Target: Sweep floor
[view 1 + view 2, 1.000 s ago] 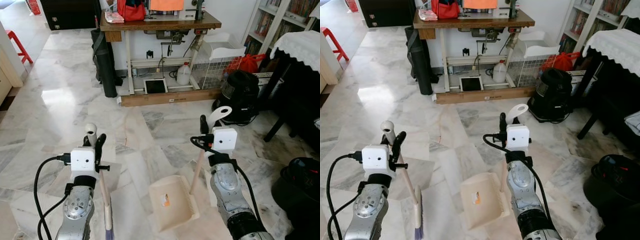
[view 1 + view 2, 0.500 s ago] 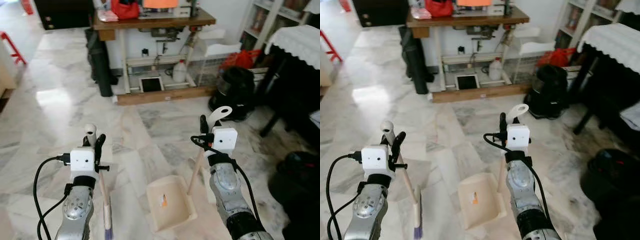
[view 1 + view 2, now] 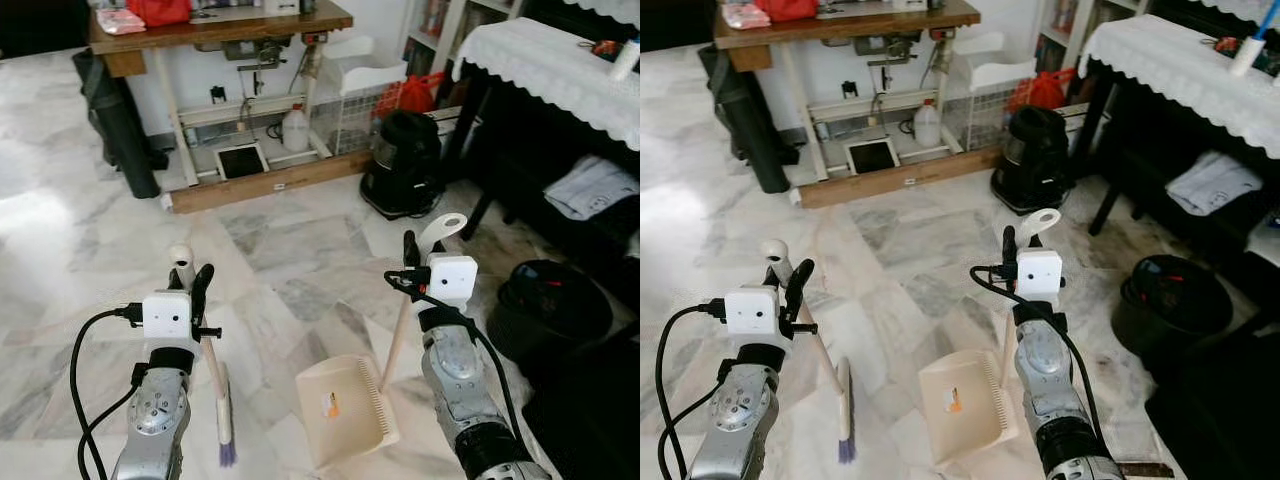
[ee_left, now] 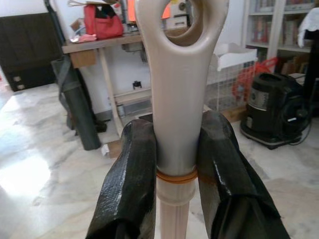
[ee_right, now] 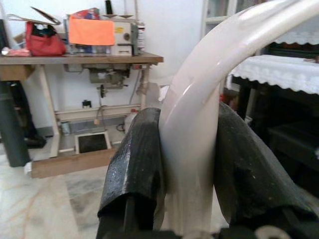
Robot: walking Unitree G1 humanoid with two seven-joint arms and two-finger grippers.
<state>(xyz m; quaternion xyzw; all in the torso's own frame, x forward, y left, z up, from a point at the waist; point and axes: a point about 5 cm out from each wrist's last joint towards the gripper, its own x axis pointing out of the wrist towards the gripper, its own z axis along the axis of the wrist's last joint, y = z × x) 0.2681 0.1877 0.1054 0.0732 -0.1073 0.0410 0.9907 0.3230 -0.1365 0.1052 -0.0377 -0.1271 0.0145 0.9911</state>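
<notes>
My left gripper point(image 3: 192, 288) is shut on the pale handle of a small broom point(image 3: 216, 390), whose purple-tipped brush head point(image 3: 226, 432) hangs just above the marble floor point(image 3: 300, 260). In the left wrist view both black fingers point(image 4: 130, 169) clamp the broom handle point(image 4: 174, 144) below its hanging loop. My right gripper point(image 3: 412, 262) is shut on the upright handle of a cream dustpan point(image 3: 345, 410), which rests on the floor between my arms. The right wrist view has the dustpan handle point(image 5: 192, 149) pinched between the fingers point(image 5: 134, 164).
A wooden sewing table point(image 3: 210, 25) stands at the back with a plank point(image 3: 270, 185) and a black rolled bag point(image 3: 120, 125) beside it. A black vacuum point(image 3: 405, 160), a dark table with a lace cloth point(image 3: 540, 50) and a black bin point(image 3: 550, 305) crowd the right.
The whole view has swung to the right: the sewing table sits further left and the lace-covered table and black bin have come further into view. Both grippers keep their holds.
</notes>
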